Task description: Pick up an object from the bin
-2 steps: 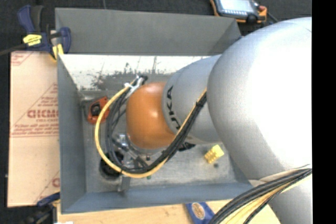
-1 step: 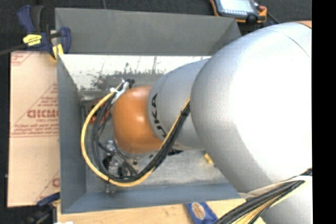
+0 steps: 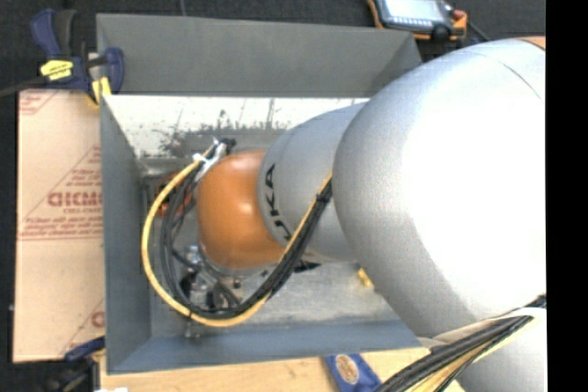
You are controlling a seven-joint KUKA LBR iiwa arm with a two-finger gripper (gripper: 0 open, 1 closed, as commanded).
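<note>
Grey metal bin, smooth rounded arm

The grey arm reaches in from the right and covers the right part of the grey metal bin, its end pointing down at the near left part of the floor. An orange cover wraps the wrist. A yellow cable, with black ones beside it, loops round the cover's left and near sides. Below the cover, dark and shiny wrist hardware sits low over the floor. A small yellowish piece lies by the near wall, just beside the arm's edge
</note>
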